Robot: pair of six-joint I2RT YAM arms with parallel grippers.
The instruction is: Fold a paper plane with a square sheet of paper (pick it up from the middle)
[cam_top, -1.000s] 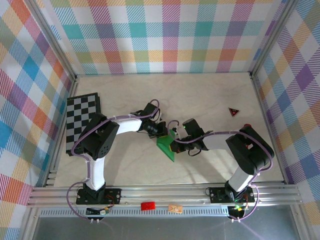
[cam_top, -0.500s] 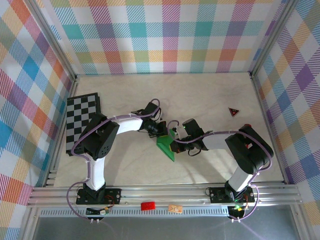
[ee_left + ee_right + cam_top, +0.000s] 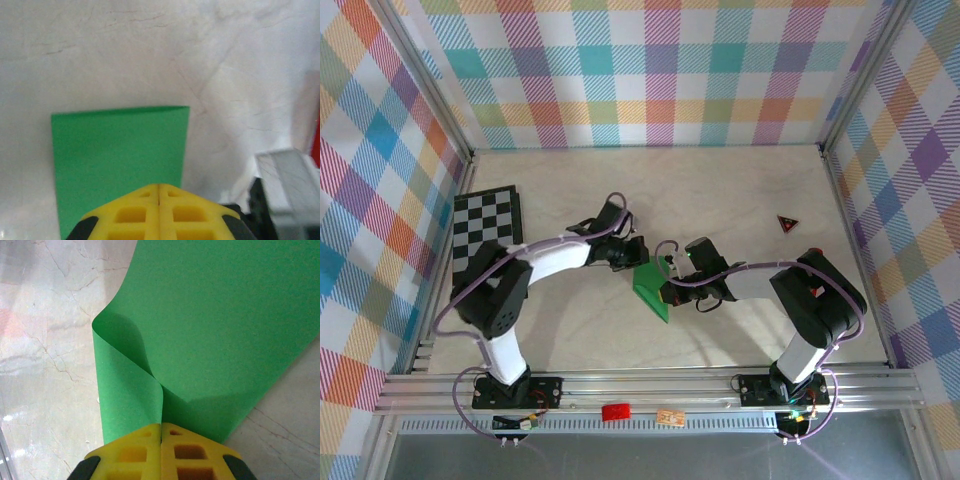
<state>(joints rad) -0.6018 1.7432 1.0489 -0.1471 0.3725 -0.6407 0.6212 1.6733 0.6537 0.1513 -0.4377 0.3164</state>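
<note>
The square sheet of paper is bright green and lies folded on the pale table between the two arms. In the right wrist view one edge of the sheet curls up into a loop. My right gripper is shut on that pinched fold, and in the top view the right gripper sits at the sheet's right side. In the left wrist view the paper lies flat as a rectangle. My left gripper hovers over its near edge, shut, with nothing between the yellow fingers. From above, the left gripper is at the sheet's upper left.
A black-and-white chessboard lies at the left wall. A small red-and-black triangle rests at the right, with a small red thing just below it. Checked walls close in three sides, and a metal rail runs along the near edge.
The left arm has lifted, its elbow swinging left, and its gripper has shifted slightly up and away from the sheet. The right gripper and the paper have stayed put.
</note>
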